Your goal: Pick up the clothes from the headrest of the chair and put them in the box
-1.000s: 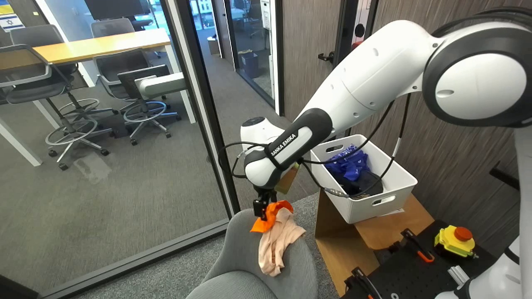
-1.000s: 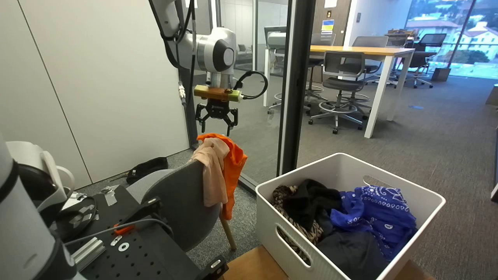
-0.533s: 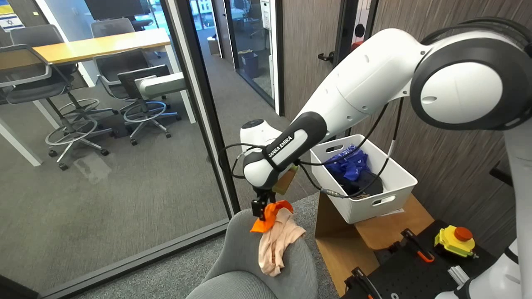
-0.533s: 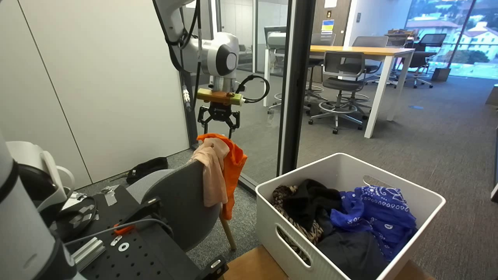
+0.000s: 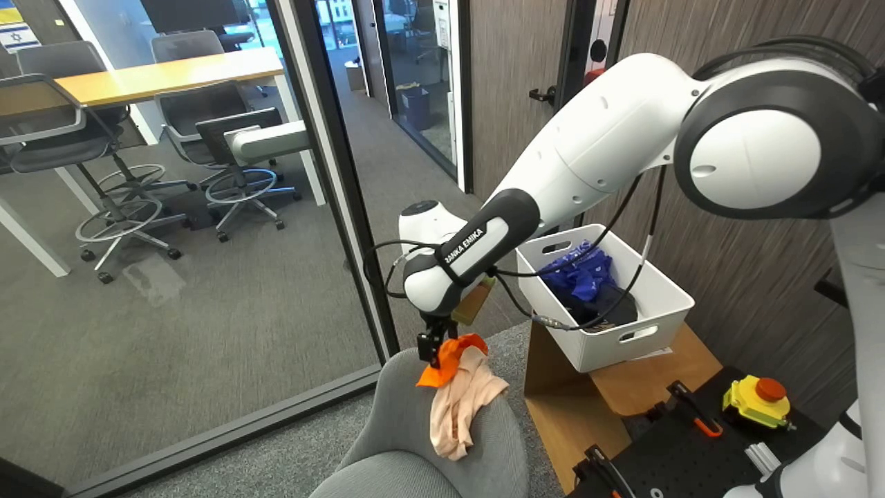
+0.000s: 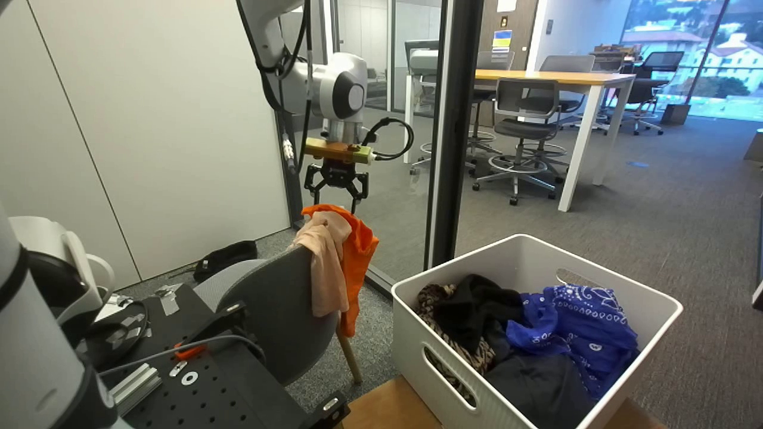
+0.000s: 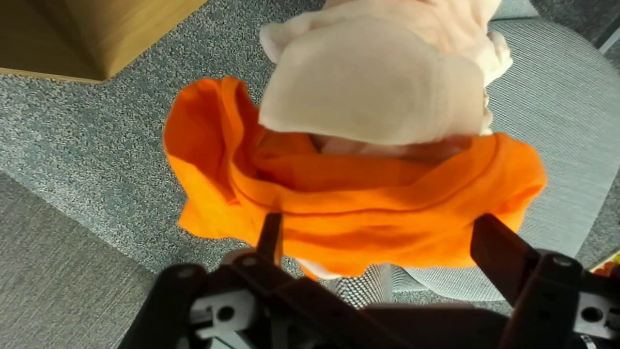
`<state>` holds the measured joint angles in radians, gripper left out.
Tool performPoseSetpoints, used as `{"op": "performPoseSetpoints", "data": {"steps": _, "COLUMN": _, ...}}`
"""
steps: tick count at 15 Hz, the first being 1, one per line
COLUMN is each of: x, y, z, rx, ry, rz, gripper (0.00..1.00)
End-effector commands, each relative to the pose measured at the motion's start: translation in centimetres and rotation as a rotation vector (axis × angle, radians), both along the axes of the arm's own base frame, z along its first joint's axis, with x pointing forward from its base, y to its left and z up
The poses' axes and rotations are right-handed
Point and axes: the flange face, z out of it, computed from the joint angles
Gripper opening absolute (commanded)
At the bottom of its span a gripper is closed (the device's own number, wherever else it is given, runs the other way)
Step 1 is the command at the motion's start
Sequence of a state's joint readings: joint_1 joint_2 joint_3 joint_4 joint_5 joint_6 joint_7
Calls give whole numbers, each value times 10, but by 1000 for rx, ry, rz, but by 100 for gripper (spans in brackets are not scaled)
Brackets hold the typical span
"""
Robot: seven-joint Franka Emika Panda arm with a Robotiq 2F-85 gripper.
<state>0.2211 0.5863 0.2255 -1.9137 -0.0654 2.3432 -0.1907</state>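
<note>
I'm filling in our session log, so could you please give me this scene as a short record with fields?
Tool: open, at the orange cloth; contact unclear
Chair backrest: holds orange cloth and pale pink cloth, the pink partly covering the orange
White box: holds blue patterned cloth, black cloth, animal-print cloth
Task progress: neither backrest cloth is in the box yet

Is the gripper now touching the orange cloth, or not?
Cannot tell. In an exterior view, the open gripper extends down to or behind the orange cloth; in the wrist view, it overlaps the cloth, showing neither contact nor gap plainly.
</note>
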Motion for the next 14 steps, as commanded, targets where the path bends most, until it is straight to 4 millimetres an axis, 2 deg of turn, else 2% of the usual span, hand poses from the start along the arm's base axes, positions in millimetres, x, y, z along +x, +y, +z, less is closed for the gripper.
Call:
{"op": "performPoseSetpoints", "data": {"steps": 1, "x": 9, "y": 2, "z": 1, "rx": 13, "ry": -11, "rz": -21, "gripper": 100}}
{"op": "performPoseSetpoints", "data": {"steps": 3, "x": 9, "y": 2, "z": 1, "rx": 14, "ry": -11, "rz": -21, "gripper": 100}}
{"op": "performPoseSetpoints", "data": {"steps": 4, "x": 9, "y": 2, "z": 0, "rx": 15, "ry": -12, "rz": -21, "gripper": 75}}
{"op": "performPoseSetpoints", "data": {"steps": 5, "x": 10, "y": 2, "z": 0, "rx": 16, "ry": -13, "rz": -20, "gripper": 74}}
{"op": "performPoseSetpoints", "data": {"steps": 11, "x": 10, "y": 2, "z": -1, "rx": 17, "ry": -13, "rz": -20, "gripper": 27}}
{"op": "performPoseSetpoints", "data": {"steps": 14, "x": 13, "y": -1, "z": 0, "rx": 17, "ry": -17, "rz": -25, "gripper": 8}}
